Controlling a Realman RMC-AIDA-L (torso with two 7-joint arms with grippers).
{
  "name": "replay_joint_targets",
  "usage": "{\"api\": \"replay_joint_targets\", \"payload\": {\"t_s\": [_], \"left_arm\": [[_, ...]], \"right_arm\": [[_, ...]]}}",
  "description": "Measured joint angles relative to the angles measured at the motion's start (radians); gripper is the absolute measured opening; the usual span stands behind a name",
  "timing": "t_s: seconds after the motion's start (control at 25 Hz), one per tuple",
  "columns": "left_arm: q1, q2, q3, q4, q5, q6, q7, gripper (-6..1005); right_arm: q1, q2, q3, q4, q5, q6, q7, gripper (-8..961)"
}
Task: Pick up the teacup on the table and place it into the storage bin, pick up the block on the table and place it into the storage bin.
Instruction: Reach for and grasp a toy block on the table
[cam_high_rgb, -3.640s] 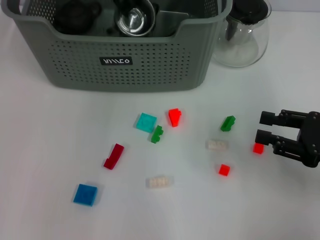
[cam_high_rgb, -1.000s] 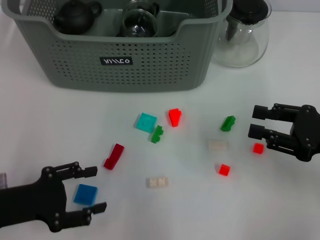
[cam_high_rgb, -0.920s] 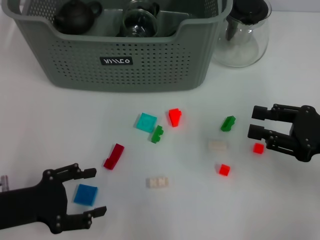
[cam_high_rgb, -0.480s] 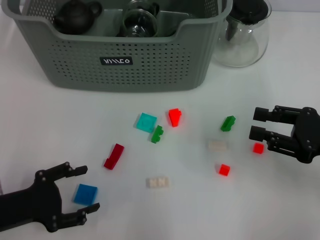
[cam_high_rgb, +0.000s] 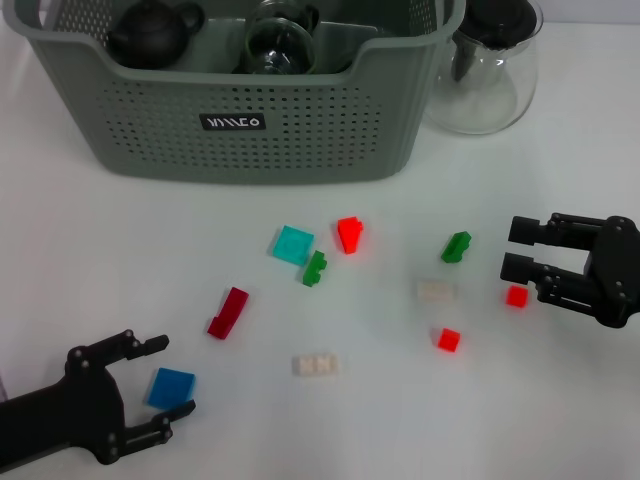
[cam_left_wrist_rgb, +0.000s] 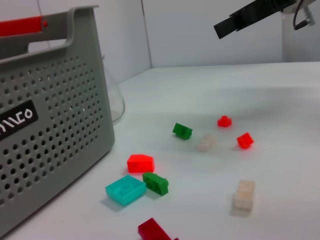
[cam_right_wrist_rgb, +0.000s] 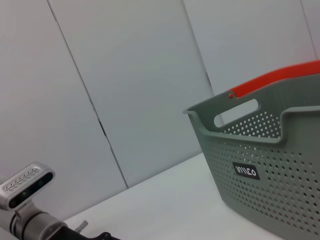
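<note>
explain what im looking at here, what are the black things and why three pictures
The black things are a robot's two claws. One picture looks down from its head; the other two come from cameras on its wrists. The left claw is open around a blue block without gripping it. The right claw is open beside a small red block. More blocks lie scattered on the white table. Behind them is the grey storage bin, holding a dark teapot, with a glass teapot beside it.

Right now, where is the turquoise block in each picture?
Head view: turquoise block mid-table, in front of the storage bin.
Left wrist view: turquoise block beside a green block, by the bin.
Right wrist view: not in it.
Shared landmark: the bin's black label.
</note>
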Motion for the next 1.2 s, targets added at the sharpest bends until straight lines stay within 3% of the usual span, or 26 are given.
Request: {"api": "replay_joint_targets", "payload": {"t_s": [0.6,1.2], "left_arm": [[0.021,0.0,-0.017,-0.005,0.013,-0.021,0.018,730],[-0.003,0.001,-0.034,-0.036,0.005,-0.067,0.018,731]], "right_arm": [[0.0,0.0,0.0,0.0,0.0,-0.001,0.0,535],[-0.003,-0.002,-0.001,0.01,-0.001,0.001,0.0,535]]}}
